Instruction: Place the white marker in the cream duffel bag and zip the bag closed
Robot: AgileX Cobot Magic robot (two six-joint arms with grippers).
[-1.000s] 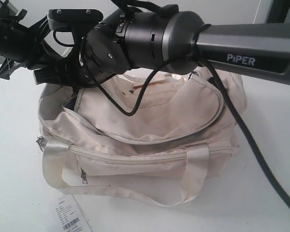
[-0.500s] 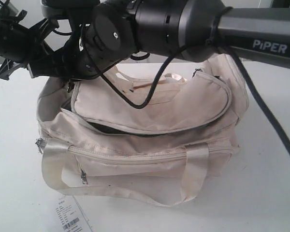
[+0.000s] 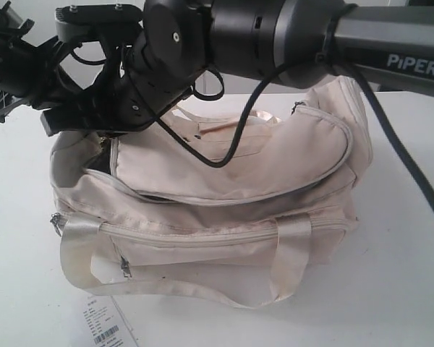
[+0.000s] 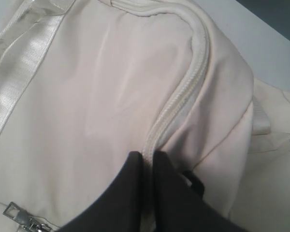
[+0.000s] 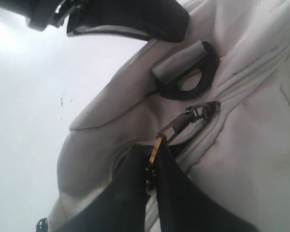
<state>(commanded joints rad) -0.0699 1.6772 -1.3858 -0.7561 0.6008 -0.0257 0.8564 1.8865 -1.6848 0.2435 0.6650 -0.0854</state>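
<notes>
Exterior view, front edge of white table (image 3: 405, 238): paper tag (image 3: 105, 325) with a barcode lies flat, just in front of the bag.

Cream duffel bag (image 3: 224, 217) sits mid-table, long side to the camera. The near strap handle (image 3: 195, 293) droops onto the table. The front pocket zip (image 3: 202, 235) is drawn shut, and a small metal pull (image 3: 124, 267) hangs at the left of the pocket.

The curved top flap (image 3: 239, 159) lies over the body. A dark slit (image 3: 155, 195) shows under its front edge, so the main zip is not closed along that stretch. The far handle (image 3: 260, 116) pokes up behind the flap.

The right arm (image 3: 311, 36) reaches across from the right, above the bag, to its left end, where the left arm (image 3: 14, 61) also sits.

Right wrist view: right gripper (image 5: 152, 154) has its fingers pressed together on the gold end of the zipper pull (image 5: 176, 126). The slider sits on the zip just beside a black D-ring buckle (image 5: 188, 79).

Left wrist view: left gripper (image 4: 145, 157) has its fingers pressed together, pinching the zip seam (image 4: 183, 96) of the bag, fabric bunched on either side. A strap (image 4: 19, 67) runs along the panel. Another metal pull (image 4: 17, 215) shows at the frame edge; which zip it belongs to is unclear from this angle.
</notes>
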